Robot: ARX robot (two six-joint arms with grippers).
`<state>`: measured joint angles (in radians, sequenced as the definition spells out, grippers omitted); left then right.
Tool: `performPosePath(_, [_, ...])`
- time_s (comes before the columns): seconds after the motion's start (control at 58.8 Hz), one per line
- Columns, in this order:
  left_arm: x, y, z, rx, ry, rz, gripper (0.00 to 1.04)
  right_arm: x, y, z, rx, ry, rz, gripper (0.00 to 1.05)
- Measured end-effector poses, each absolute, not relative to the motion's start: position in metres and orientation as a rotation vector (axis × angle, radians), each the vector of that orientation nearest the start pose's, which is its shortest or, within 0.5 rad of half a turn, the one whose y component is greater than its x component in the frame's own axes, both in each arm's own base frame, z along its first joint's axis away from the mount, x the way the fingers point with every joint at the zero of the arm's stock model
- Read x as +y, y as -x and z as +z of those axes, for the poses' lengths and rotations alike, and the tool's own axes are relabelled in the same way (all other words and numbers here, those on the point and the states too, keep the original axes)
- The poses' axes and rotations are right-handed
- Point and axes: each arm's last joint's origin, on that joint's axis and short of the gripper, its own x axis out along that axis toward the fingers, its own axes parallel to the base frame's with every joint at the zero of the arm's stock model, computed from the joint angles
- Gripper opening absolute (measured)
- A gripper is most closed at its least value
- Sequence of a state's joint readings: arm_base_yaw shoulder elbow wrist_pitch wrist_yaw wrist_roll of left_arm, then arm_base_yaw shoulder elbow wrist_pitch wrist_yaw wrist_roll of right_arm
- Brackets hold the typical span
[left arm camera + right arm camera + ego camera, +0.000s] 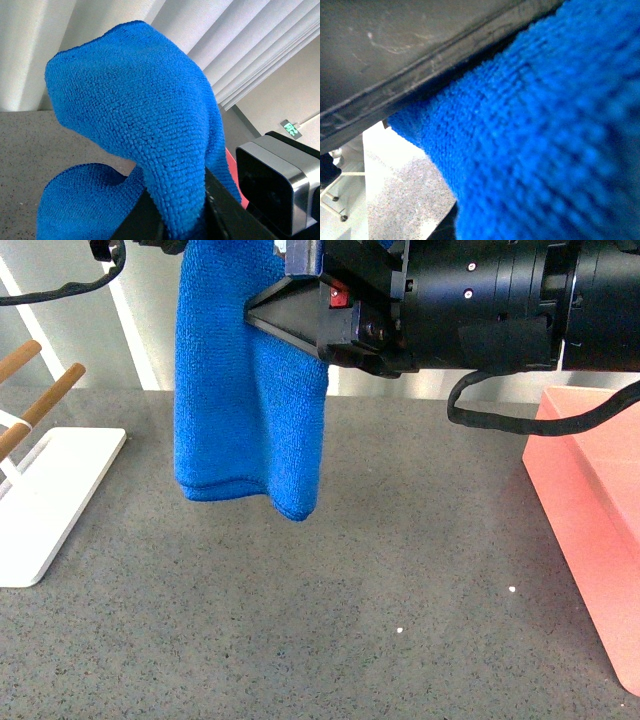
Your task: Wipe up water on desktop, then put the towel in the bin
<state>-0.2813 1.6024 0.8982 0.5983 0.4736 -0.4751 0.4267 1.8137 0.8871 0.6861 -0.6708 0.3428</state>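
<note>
Prob. bin step: L gripper is pinching towel mid-air, R gripper grip unclear, nxt needing carry over bin.

Office-like room, vertical blinds, green exit sign, speckled desktop

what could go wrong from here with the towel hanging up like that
1. The towel seems pinched by both the left gripper and the right gripper; if one pulls before the other lets go, it may slip or drop onto the desktop.
2. Its long tail hangs low, so on the way to the bin it could catch the wall and drape outside.
</note>
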Motion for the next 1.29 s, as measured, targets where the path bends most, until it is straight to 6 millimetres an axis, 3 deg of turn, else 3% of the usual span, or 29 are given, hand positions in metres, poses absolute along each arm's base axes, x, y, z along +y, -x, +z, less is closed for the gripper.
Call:
performPosePath(0.102, [-0.109, -0.33, 0.245, 0.285, 0.462, -0.714, 0.32, 0.168, -0.326, 0.178, 0.44, -0.329, 1.035, 0.04])
performPosePath(0.255, [-0.109, -0.33, 0.245, 0.286, 0.463, -0.715, 0.58, 0.168, -0.326, 0.178, 0.443, -0.321, 1.023, 0.04])
performPosePath(0.527, [-0.109, -0.33, 0.245, 0.286, 0.463, -0.715, 0.97, 0.164, -0.319, 0.181, 0.44, -0.297, 1.005, 0.04])
performPosePath(0.578, [-0.109, -0.33, 0.245, 0.286, 0.463, -0.715, 1.0, 0.163, -0.318, 0.18, 0.443, -0.294, 0.998, 0.04])
performPosePath(0.629, [-0.111, -0.329, 0.244, 0.247, 0.43, -0.664, 0.96, 0.162, -0.317, 0.179, 0.45, -0.292, 0.994, 0.04])
performPosePath(0.697, [-0.108, -0.325, 0.242, 0.114, 0.336, -0.45, 0.87, 0.161, -0.315, 0.178, 0.457, -0.289, 0.989, 0.04])
performPosePath(0.748, [-0.099, -0.314, 0.237, 0.037, 0.243, -0.257, 0.78, 0.16, -0.315, 0.177, 0.466, -0.288, 0.988, 0.04])
performPosePath(0.85, [-0.079, -0.294, 0.228, -0.001, 0.121, -0.054, 0.64, 0.158, -0.313, 0.175, 0.477, -0.287, 0.979, 0.04])
performPosePath(0.935, [-0.064, -0.277, 0.222, -0.008, 0.068, -0.009, 0.51, 0.154, -0.313, 0.177, 0.472, -0.285, 0.97, 0.04])
performPosePath(1.003, [-0.05, -0.259, 0.212, -0.002, 0.037, 0.003, 0.35, 0.154, -0.312, 0.178, 0.466, -0.283, 0.97, 0.04])
performPosePath(1.173, [-0.035, -0.229, 0.197, 0.011, 0.016, -0.012, 0.05, 0.153, -0.308, 0.179, 0.467, -0.281, 0.978, 0.04])
performPosePath(1.292, [-0.025, -0.209, 0.19, 0.008, 0.01, -0.006, 0.04, 0.15, -0.307, 0.18, 0.466, -0.277, 0.973, 0.04])
